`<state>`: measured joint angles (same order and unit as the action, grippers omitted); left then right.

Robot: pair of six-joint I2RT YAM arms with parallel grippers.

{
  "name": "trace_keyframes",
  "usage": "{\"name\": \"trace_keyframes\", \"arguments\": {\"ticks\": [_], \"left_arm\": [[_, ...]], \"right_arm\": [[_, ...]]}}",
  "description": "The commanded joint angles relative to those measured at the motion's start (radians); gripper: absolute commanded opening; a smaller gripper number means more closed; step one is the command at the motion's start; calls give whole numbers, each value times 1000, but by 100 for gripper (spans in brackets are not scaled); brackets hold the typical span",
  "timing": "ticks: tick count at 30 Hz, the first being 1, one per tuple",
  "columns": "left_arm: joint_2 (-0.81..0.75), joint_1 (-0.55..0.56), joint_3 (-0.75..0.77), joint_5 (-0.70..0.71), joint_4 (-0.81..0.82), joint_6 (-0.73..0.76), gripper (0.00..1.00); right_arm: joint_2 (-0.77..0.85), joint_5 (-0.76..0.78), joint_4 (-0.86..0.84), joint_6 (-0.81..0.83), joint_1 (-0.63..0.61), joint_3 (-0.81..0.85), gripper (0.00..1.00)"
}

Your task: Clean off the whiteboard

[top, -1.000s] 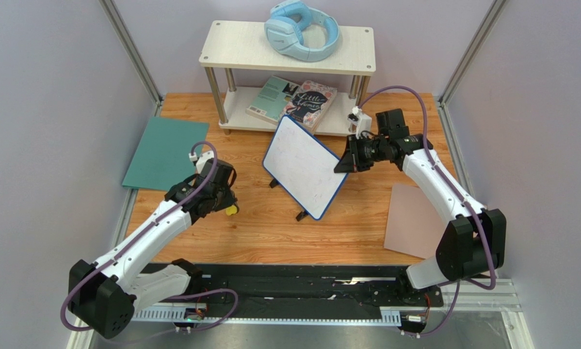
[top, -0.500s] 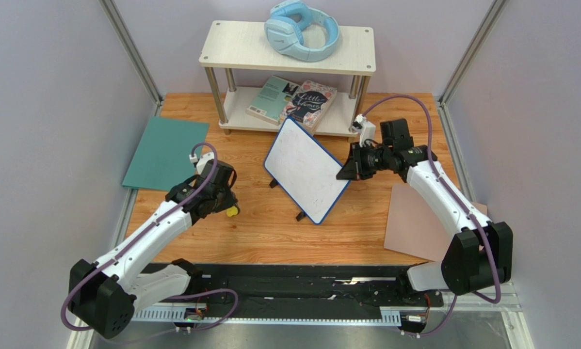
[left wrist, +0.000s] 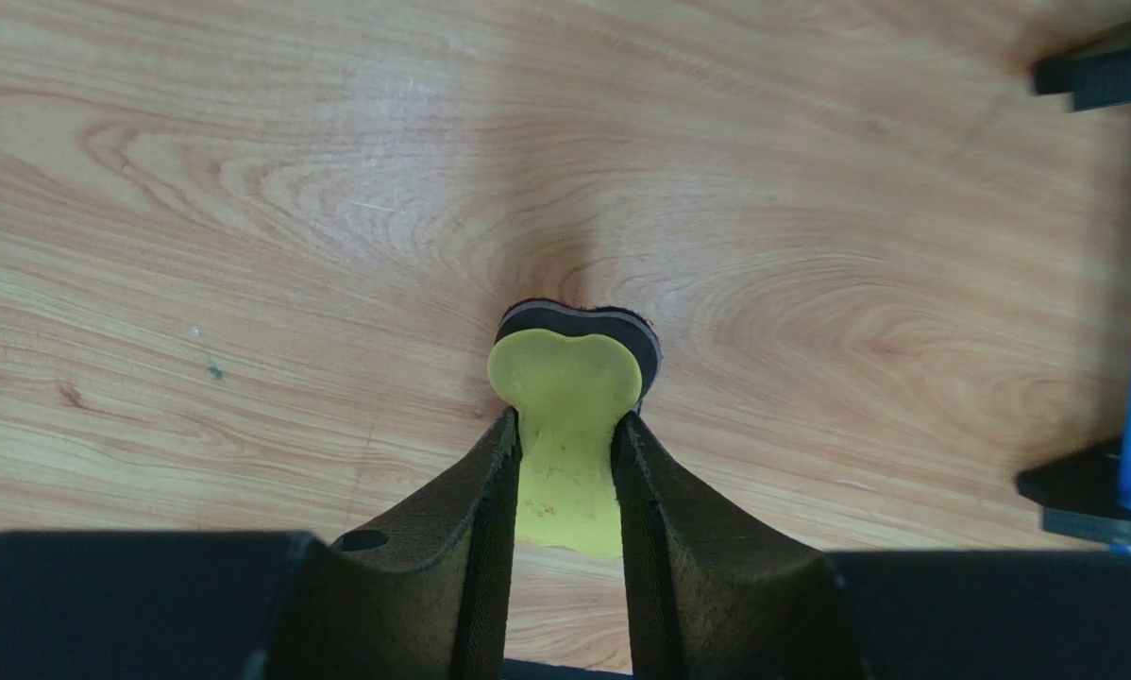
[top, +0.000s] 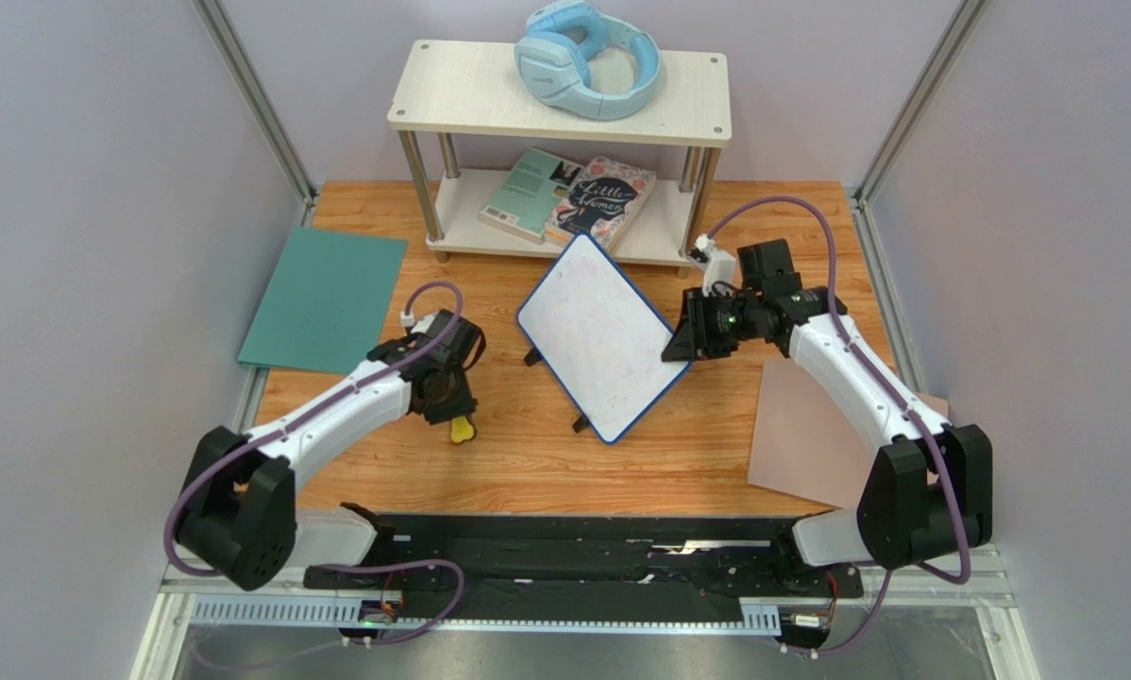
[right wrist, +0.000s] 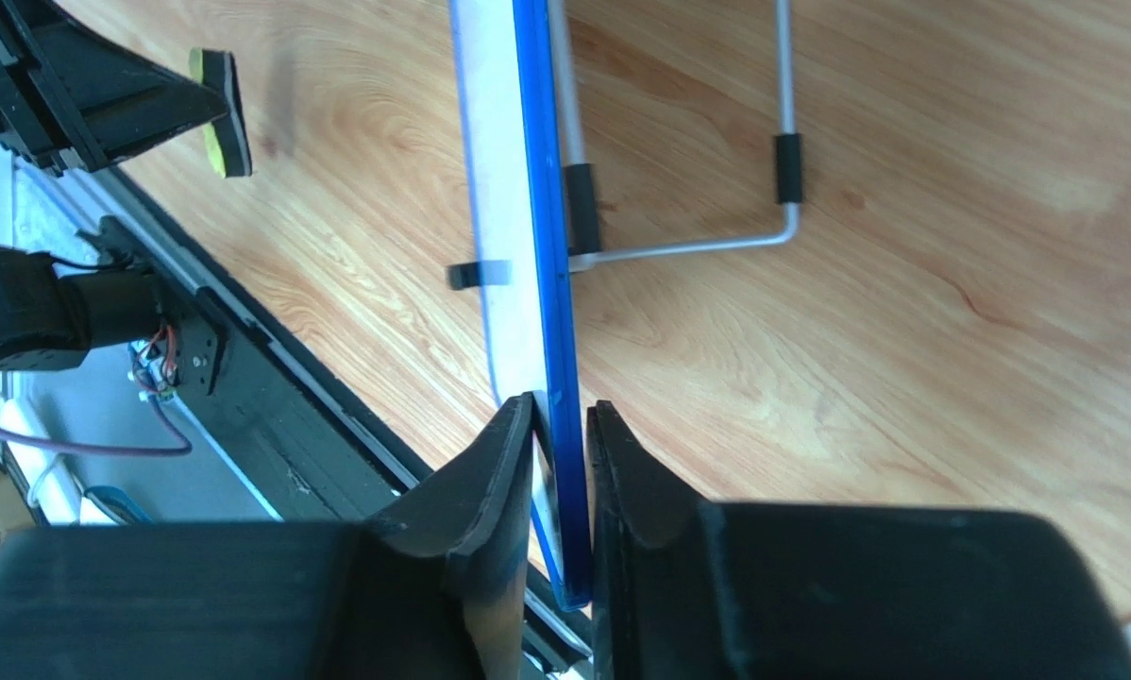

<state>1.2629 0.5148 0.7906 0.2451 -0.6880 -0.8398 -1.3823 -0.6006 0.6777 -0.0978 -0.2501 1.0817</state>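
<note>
The whiteboard (top: 597, 337), white with a thin blue rim and black feet, stands tilted on the wooden table (top: 529, 454) in the middle. My right gripper (top: 688, 329) is shut on its right edge; the right wrist view shows the blue rim (right wrist: 549, 284) pinched between the jaws (right wrist: 561, 425). My left gripper (top: 454, 404) is left of the board, shut on a yellow eraser (top: 462, 425) with a black felt pad. In the left wrist view the eraser (left wrist: 569, 411) sits between the fingers, low over the wood.
A teal sheet (top: 325, 298) lies at the far left, a tan-pink sheet (top: 812, 432) at the right. A white shelf (top: 564, 92) at the back carries blue headphones (top: 586, 60) and two books (top: 571, 196). The board's wire stand (right wrist: 699, 241) shows behind it.
My left gripper has moved down with the eraser, closer to the table. My right gripper has turned the board slightly, its lower corner shifting left.
</note>
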Motion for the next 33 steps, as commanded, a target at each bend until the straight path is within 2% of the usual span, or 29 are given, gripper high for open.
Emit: {"name": "trace_keyframes", "arguments": {"ticks": [1,3,7,10,13,16,21,28,33], "left_arm": [[79,-2,64,-17,-18,-2,37],[104,-2,79,-24,-16,1,45],[131,-2,101,-38,-13,2,69],[139,-2,110,-40,-10,7,81],[139,-2,121,-43,-10,18,87],[145,-2,137,-35,-16,30,91],[252,-2,219,-13,-103,48,91],[383,-2,248,-128,-76,53,92],[409,-4,286,-107,-143,65,96]], "right_arm": [[-20,90,65,3,0,14,27],[-21,91,68,0,0,20,32],[-17,99,75,-2,-2,38,40],[-9,104,82,-3,-2,47,45],[2,108,89,-2,-2,66,50],[8,107,100,1,-2,87,53],[9,127,126,7,-3,122,57],[28,171,149,15,-2,156,64],[55,212,166,17,-2,193,66]]}}
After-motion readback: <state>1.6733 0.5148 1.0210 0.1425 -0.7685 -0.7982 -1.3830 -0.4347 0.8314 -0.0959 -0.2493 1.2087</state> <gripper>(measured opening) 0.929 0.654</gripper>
